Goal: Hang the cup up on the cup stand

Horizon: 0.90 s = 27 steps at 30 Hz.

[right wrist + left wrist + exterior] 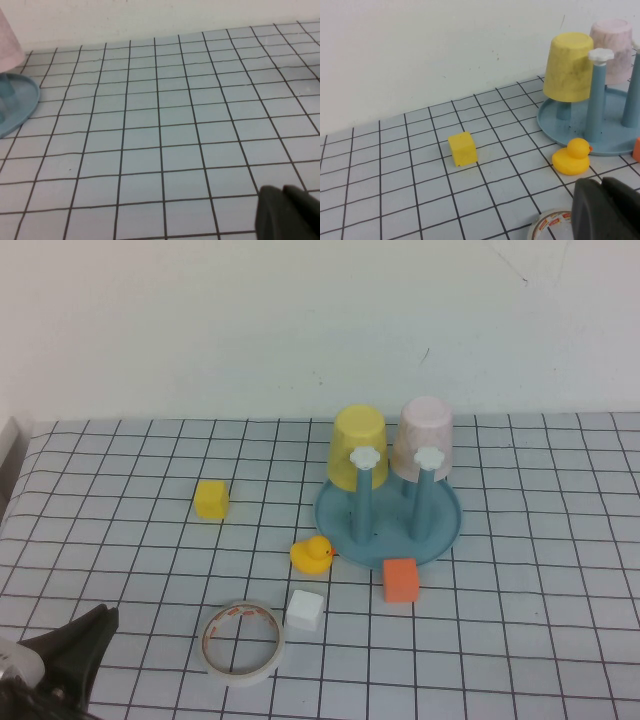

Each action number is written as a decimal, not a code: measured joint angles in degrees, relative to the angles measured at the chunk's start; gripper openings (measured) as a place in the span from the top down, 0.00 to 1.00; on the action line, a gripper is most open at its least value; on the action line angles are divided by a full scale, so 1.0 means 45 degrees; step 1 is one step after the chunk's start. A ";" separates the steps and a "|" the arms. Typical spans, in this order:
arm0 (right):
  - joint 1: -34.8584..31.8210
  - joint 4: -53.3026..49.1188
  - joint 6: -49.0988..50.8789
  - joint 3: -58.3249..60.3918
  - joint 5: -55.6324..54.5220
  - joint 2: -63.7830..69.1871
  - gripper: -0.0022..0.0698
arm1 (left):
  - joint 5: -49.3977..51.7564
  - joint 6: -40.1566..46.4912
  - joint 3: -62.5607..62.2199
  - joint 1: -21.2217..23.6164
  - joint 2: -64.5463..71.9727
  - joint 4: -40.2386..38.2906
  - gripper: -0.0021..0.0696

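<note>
Sitting upside down over a rear peg of the round teal-blue cup stand [440,532], the pale pink speckled plastic cup [424,437] keeps its long axis upright. It lies toward two o'clock from the left gripper [85,640], low at seven o'clock, fingers together and empty. The right gripper [287,212], also closed, appears only in its wrist view, so which arm is nearer I cannot tell.
</note>
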 joint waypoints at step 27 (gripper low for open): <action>0.0000 0.0000 0.0006 0.0000 0.0018 0.0000 0.97 | -0.0164 -0.3715 0.2184 0.1322 -0.1976 0.4325 0.97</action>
